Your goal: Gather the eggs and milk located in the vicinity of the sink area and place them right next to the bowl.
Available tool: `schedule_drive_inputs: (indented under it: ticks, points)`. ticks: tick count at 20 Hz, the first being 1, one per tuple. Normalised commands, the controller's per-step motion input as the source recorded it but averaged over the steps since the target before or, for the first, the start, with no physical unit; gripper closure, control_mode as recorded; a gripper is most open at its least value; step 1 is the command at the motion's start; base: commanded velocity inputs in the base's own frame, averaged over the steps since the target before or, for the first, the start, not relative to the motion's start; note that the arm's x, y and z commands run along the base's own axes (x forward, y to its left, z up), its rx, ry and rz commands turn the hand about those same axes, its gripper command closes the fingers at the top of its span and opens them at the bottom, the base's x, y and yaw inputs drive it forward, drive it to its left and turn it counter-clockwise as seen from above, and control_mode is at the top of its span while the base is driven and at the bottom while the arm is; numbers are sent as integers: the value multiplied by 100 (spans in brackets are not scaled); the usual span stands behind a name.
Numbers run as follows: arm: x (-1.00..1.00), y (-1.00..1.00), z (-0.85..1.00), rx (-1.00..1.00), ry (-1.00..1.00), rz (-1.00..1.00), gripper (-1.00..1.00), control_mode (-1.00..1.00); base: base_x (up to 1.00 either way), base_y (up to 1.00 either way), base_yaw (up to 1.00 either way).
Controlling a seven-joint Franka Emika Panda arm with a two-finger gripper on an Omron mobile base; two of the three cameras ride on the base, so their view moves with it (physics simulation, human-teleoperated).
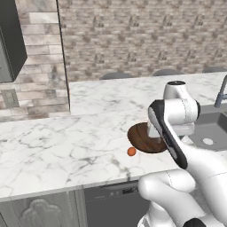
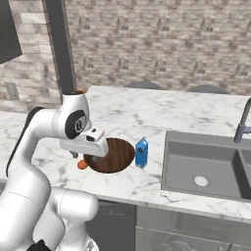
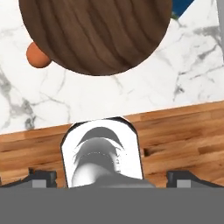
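1. Marble counter (image 2: 147,184) carries the bowl (image 2: 116,153); one egg (image 1: 131,151) touches its rim, and the milk (image 2: 141,152) stands just beside it, near the sink (image 2: 206,166).
2. Jaws (image 3: 109,179) hang short of the bowl, near the counter's front edge, spread wide apart, holding nothing.
3. Descending carelessly could nudge that egg rolling toward the counter's front edge.
4. Sweeping sideways could topple the milk.

Orange-brown egg (image 1: 131,151) on the marble counter (image 1: 53,146), touching the wooden bowl (image 1: 142,138) rim.
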Motion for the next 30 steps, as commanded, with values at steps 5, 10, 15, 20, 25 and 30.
schedule_drive_inputs:
  ticks: [5,10,15,20,25,30]
  points:
    - [5,39,-1,20,-10,1,-100,-100,0,0,0]
    - [0,34,0,-18,-5,0,-100,-100,0,0,0]
    - [0,0,-9,-4,-4,0,-100,-100,0,0,0]
    - [0,0,0,0,0,0,-100,-100,0,0,0]
    - [0,-12,-1,0,0,0,-100,100,0,-10,0]
    - [0,0,0,0,0,0,-100,100,0,-64,0]
